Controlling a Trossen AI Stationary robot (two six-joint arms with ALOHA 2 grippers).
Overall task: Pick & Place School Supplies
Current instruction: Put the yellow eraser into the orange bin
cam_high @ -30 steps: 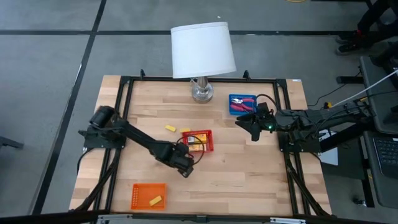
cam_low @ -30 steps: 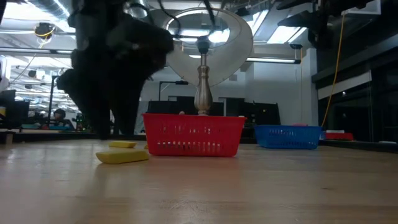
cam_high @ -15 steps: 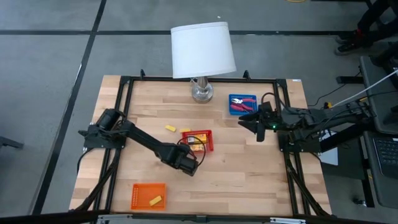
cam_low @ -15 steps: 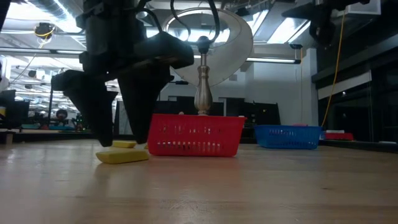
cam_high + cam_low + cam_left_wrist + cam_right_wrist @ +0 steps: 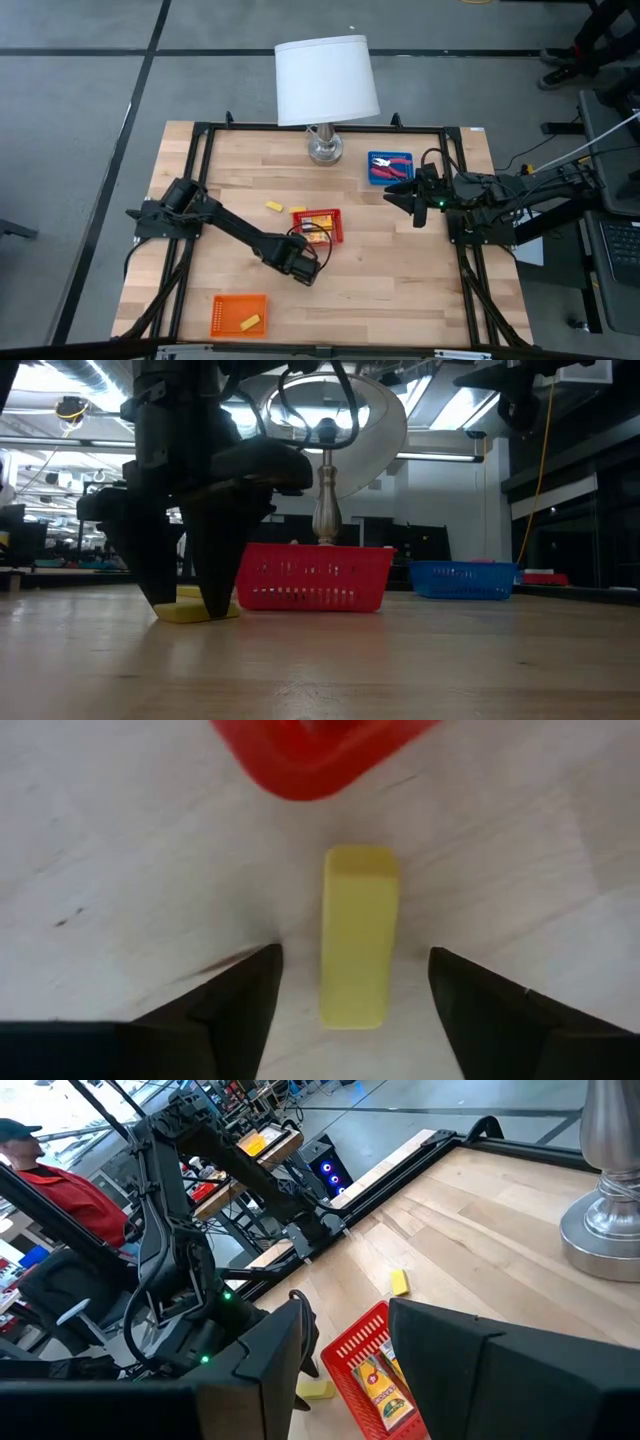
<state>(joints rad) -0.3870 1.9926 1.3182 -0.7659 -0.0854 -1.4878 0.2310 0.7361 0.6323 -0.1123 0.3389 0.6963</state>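
Observation:
A pale yellow oblong block [image 5: 358, 948] lies flat on the wooden table just near of the red tray [image 5: 318, 226]. My left gripper [image 5: 355, 982] is open and low over it, one finger on either side of the block's long sides, with a gap on both sides. In the low view its fingertips [image 5: 215, 605] reach down to the table around the block [image 5: 186, 613]. My right gripper [image 5: 402, 197] is open and empty, hovering beside the blue tray [image 5: 389, 165], which holds red-handled tools.
Two more yellow pieces [image 5: 273, 206] [image 5: 298, 209] lie far-left of the red tray. An orange tray [image 5: 239, 314] with one yellow block [image 5: 251, 322] sits at the near left. A white-shaded lamp [image 5: 325, 85] stands at the far middle. A person shows beyond the table [image 5: 60, 1190].
My left gripper has come down from above the table until its open fingers stand on either side of the yellow block near the red tray. It has hardly shifted sideways. The block has stayed where it was.

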